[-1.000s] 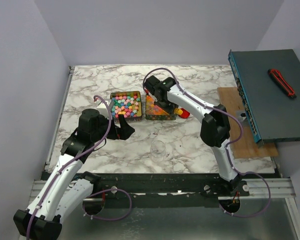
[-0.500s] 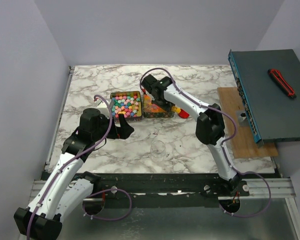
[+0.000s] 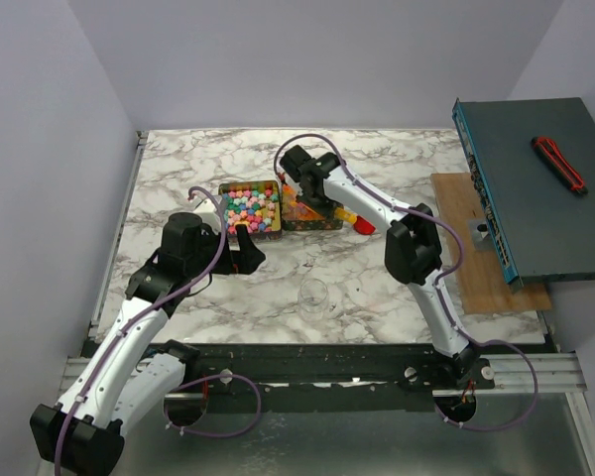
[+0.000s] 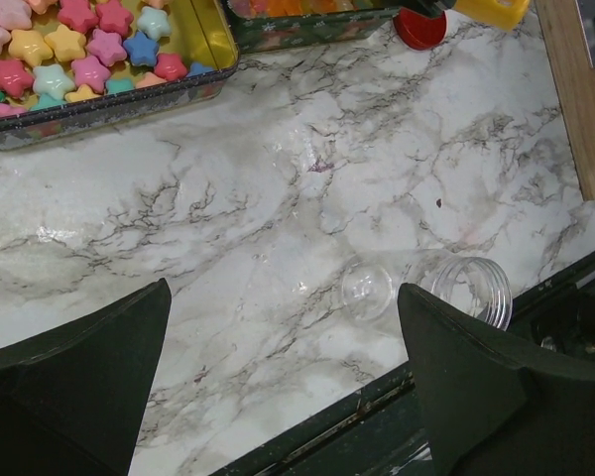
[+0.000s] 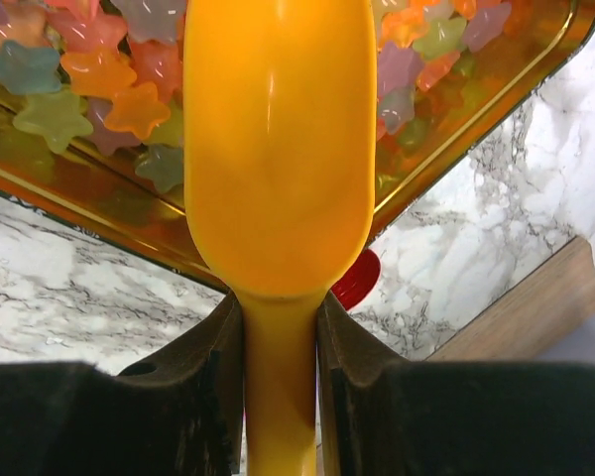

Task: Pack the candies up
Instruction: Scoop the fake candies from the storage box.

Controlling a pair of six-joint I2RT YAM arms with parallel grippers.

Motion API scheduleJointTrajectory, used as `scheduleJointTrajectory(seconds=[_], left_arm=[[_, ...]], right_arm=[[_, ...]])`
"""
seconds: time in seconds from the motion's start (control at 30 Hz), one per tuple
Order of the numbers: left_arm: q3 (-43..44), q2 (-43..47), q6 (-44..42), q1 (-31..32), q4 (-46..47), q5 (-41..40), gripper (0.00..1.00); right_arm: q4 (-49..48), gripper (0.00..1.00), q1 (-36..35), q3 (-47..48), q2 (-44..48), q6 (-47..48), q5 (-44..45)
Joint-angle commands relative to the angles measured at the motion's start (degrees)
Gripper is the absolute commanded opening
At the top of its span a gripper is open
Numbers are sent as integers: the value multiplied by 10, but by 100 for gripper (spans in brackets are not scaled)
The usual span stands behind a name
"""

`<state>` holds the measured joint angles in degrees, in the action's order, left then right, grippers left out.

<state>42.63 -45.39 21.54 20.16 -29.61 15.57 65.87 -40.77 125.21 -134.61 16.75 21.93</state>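
Two open tins sit side by side at mid-table. The left one holds pastel star candies (image 3: 250, 208) (image 4: 79, 40); the right one holds glossy jelly candies (image 3: 322, 216) (image 5: 99, 89). My right gripper (image 3: 310, 190) (image 5: 281, 337) is shut on the handle of a yellow-orange scoop (image 5: 278, 149), whose bowl hangs over the jelly tin (image 5: 456, 129). My left gripper (image 3: 248, 253) (image 4: 283, 297) hangs open over bare marble, just in front of the pastel tin. A clear jar (image 3: 315, 296) (image 4: 446, 288) stands upright nearer the front edge, by the left gripper's right finger.
A round red cap (image 3: 365, 227) (image 4: 419, 28) lies right of the jelly tin. A wooden board (image 3: 486, 248) and a blue-grey box (image 3: 535, 178) carrying a red-and-black tool (image 3: 558, 162) fill the right side. The table's front edge runs in front of the left gripper.
My right arm has carried the scoop leftward over the jelly tin, and that tin has slid slightly left. The left arm has barely moved.
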Motion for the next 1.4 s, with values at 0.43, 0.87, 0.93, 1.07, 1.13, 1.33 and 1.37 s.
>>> scheduleJointTrajectory(seconds=[0.43,0.87,0.93,1.07,1.13,1.33,1.37], left_arm=[[9,-12,-11,-8,-7,-17,99],[10,-16,-13,-9,-9,-24,99],[10,-18,-13,-9,-10,-24,99],[11,-20,-14,-10,-11,-26,99],[11,-20,-14,-10,-11,-28,99],[11,-23,-16,-10,-11,-31,99],[11,-23,-16,-10,-11,-31,99]], right_arm=[[-71,1,6,56,-65,38,-54],[-214,1,15,12,-62,23,-73],[-248,1,16,-15,-50,14,-79],[-315,1,19,-70,-25,-8,-83],[-347,1,21,-101,-11,-17,-86],[-401,1,23,-170,26,-28,-92],[-407,1,23,-177,31,-28,-93]])
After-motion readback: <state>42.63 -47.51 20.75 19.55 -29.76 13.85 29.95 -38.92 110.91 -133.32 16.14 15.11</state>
